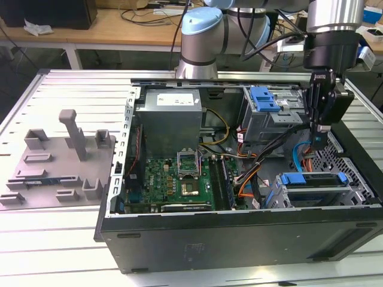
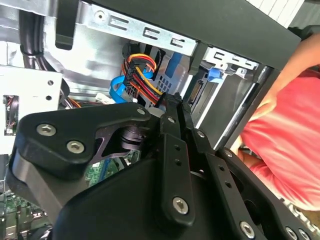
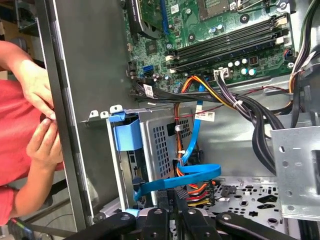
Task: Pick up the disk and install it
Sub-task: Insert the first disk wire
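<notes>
The disk (image 1: 314, 179), silver with a bright blue bracket, sits in the drive cage at the front corner of the open computer case (image 1: 239, 239), on the exterior view's right. In the first wrist view its blue bracket (image 3: 127, 135) shows at the cage mouth, with blue and orange cables running beside it. My gripper (image 1: 319, 145) hangs just above and behind the disk, apart from it. Its fingers (image 2: 175, 107) are nearly closed, most likely on a cable, pointing down among the cables (image 3: 192, 172).
A blue plastic clip (image 1: 266, 98) tops the upper drive cage. The motherboard (image 1: 179, 179) and grey power supply (image 1: 170, 119) fill the case's other half. A grey fixture (image 1: 60, 161) lies on the table's left. A person's hands (image 3: 42, 115) are close outside the case wall.
</notes>
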`<state>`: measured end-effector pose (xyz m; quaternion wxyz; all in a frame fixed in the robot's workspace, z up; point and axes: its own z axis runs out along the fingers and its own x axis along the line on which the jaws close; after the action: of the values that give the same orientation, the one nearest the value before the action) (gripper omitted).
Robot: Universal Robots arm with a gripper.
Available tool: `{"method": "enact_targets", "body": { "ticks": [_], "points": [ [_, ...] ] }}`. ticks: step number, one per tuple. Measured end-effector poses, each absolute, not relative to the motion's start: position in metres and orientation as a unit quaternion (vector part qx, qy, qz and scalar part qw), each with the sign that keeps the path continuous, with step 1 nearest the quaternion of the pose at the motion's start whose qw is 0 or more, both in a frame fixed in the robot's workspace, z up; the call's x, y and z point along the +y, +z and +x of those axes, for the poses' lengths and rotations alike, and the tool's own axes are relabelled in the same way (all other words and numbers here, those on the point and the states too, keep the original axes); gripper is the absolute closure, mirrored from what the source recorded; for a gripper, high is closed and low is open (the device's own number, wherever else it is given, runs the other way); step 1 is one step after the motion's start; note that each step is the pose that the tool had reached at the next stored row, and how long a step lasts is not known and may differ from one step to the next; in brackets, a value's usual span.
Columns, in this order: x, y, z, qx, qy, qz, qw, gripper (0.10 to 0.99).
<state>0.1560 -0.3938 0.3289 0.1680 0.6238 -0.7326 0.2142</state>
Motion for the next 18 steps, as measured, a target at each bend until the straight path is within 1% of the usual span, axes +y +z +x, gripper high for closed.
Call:
{"method": "enact_targets", "body": {
  "ticks": [4, 9, 15, 18],
  "points": [
    [-0.404, 0.332, 0.156, -0.735, 0.205, 0.626, 0.160, 0.922],
    [-0.407, 0.335, 0.162, -0.735, 0.201, 0.627, 0.161, 0.922],
    [-0.417, 0.336, 0.162, -0.742, 0.173, 0.633, 0.137, 0.922],
    [-0.425, 0.339, 0.162, -0.744, 0.168, 0.634, 0.133, 0.922]
  ]
}}
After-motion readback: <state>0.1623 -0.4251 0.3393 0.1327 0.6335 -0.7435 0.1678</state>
